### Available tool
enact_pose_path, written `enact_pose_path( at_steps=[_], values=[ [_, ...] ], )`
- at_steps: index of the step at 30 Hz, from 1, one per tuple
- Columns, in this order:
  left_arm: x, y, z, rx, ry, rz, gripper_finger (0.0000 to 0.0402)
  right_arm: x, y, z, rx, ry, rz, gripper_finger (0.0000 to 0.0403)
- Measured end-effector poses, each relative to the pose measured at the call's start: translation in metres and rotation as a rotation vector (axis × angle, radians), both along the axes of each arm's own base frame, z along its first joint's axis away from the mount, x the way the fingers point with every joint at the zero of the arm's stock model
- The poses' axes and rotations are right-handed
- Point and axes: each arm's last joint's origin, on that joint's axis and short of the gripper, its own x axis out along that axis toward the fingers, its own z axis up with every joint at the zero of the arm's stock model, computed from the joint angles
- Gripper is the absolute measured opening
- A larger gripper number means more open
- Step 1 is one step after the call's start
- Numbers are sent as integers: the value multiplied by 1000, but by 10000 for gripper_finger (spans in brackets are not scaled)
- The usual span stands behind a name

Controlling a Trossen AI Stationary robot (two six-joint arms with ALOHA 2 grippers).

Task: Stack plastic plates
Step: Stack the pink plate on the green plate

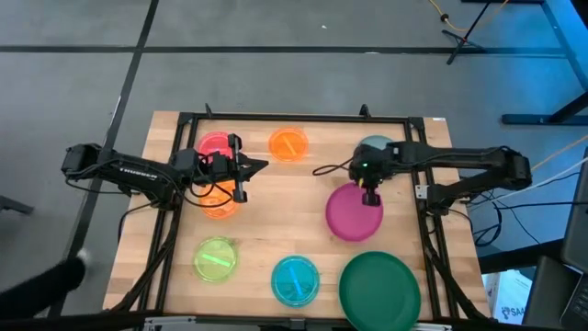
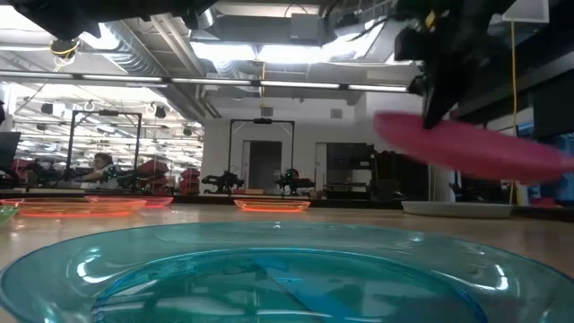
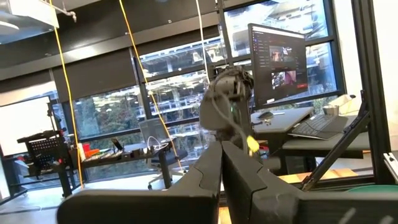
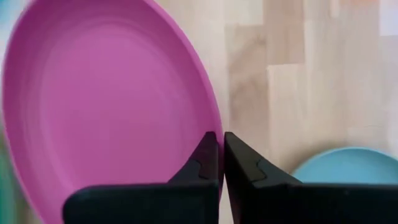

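My right gripper [image 1: 370,196] is shut on a large magenta plate [image 1: 355,213], which hangs above the table's right half; the low view shows it tilted and clear of the wood [image 2: 475,148]. A grey-blue plate [image 1: 375,145] lies flat under the right arm. My left gripper [image 1: 260,166] is shut and empty, held level above the left half near an orange translucent plate [image 1: 220,204]. A pink plate [image 1: 215,144], a second orange plate [image 1: 288,143], a yellow-green plate [image 1: 216,259], a cyan plate [image 1: 296,279] and a dark green plate [image 1: 379,289] lie flat on the table. My right gripper pinches the magenta plate's rim [image 4: 213,127] on its far side between the two fingers, one over the inner face and one on the outside. The fingers come from above, pointing down. The plate is lifted clear and tilts, its near side lower.
A black frame [image 1: 294,118] runs around the wooden table top. Bare wood shows in the middle between the plates [image 1: 294,207]. The room beyond holds desks, monitors and racks.
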Motion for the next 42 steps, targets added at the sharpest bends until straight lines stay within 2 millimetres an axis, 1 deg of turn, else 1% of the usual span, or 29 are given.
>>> enact_pose_path(
  at_steps=[4, 8, 13, 19, 22, 26, 30, 33, 37, 42],
  values=[
    [0, 0, 0, 0, -1, 0, 6, -16, 6, 15, 106, -59, -21, 0],
    [0, 0, 0, 0, -1, 0, 6, -26, 22, 25, 158, -91, -13, 0],
    [0, 0, 1, 0, -9, 0, 6, -29, 56, 27, 210, -84, 60, 0],
    [0, 0, 1, -1, -9, 0, 6, -35, 95, 25, 225, -56, 85, 0],
    [0, 0, 1, -1, -9, 0, 6, -39, 113, 17, 250, -37, 97, 0],
    [0, 0, 1, -2, -9, -1, 6, -43, 135, -4, 293, -7, 124, 0],
    [0, 0, 1, -3, -8, -1, 6, -46, 152, -23, 321, 19, 144, 0],
    [0, 0, 1, -3, -8, -2, 6, -46, 164, -33, 350, 21, 177, 0],
    [0, 0, 1, -3, -8, -2, 6, -45, 173, -45, 335, 62, 173, 0],
    [0, 0, 1, -3, -8, -2, 6, -38, 178, -60, 311, 131, 136, 3]
  ],
)
